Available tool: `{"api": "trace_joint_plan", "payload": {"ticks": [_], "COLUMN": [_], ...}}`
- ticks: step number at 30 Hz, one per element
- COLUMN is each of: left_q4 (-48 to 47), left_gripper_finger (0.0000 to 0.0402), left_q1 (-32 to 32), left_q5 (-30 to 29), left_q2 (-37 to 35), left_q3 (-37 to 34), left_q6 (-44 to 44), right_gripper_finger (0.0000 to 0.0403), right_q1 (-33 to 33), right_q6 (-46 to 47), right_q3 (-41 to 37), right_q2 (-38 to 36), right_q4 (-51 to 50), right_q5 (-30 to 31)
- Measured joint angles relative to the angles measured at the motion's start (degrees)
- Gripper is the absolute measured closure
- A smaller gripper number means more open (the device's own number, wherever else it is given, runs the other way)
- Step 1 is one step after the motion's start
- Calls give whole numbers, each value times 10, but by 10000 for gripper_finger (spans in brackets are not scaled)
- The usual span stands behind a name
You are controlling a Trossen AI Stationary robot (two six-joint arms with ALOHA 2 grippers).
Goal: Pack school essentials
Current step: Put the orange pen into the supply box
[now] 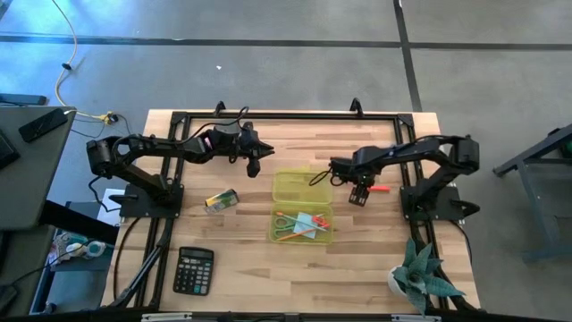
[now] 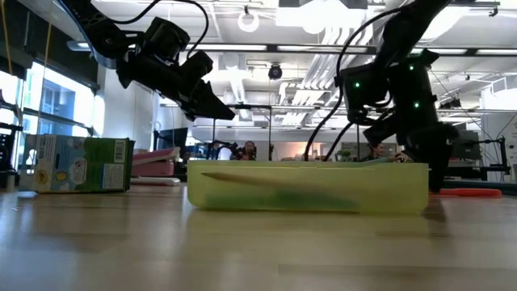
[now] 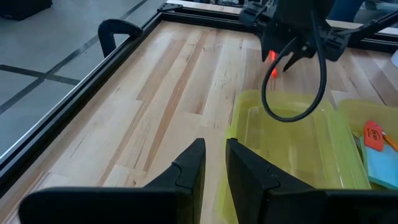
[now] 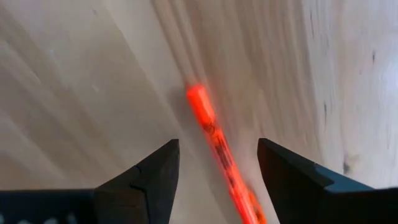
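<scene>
While the translucent case [image 1: 302, 204] at the high view's centre already holds scissors [image 1: 288, 222] and pad [image 1: 307, 221], the step in hand looks like fetching the red pen [image 4: 217, 143]. It lies on the bench [image 1: 250, 268] right of the case, long axis roughly left-right. The right gripper [image 4: 214, 165] hovers astride it, jaws released; next it must descend and pinch. The left gripper [image 3: 214, 163] waits upper left of the case, jaws narrowly parted.

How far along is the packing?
Partly done. The front tray already holds scissors, a blue note pad and pencils. In hand: the right tool is open above the red pen on the table, not yet gripping. Left: the crayon box lies outside, the rear tray looks empty, and the left tool hovers beside it.
</scene>
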Motion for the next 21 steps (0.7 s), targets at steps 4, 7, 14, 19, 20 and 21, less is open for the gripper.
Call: {"api": "trace_joint_plan", "payload": {"ticks": [4,7,14,19,20,21], "left_q4": [0,0,0,0,0,0], "left_gripper_finger": [346,346,346,346,346,346], "left_q1": [0,0,0,0,0,0], "left_q5": [0,0,0,0,0,0], "left_q2": [0,0,0,0,0,0], "left_q3": [0,0,0,0,0,0], "left_q6": [0,0,0,0,0,0], "right_gripper_finger": [197,199,274,351,362,372], "right_q1": [-7,-12,-15,-14,-14,-14], "right_q6": [6,11,2,1,1,2], "right_q3": [-22,-39,-42,-42,-42,-42], "right_q2": [-3,-4,-3,-3,-3,-3], "right_q4": [26,40,47,48,47,47], "right_q5": [1,-5,-20,-24,-22,-22]}}
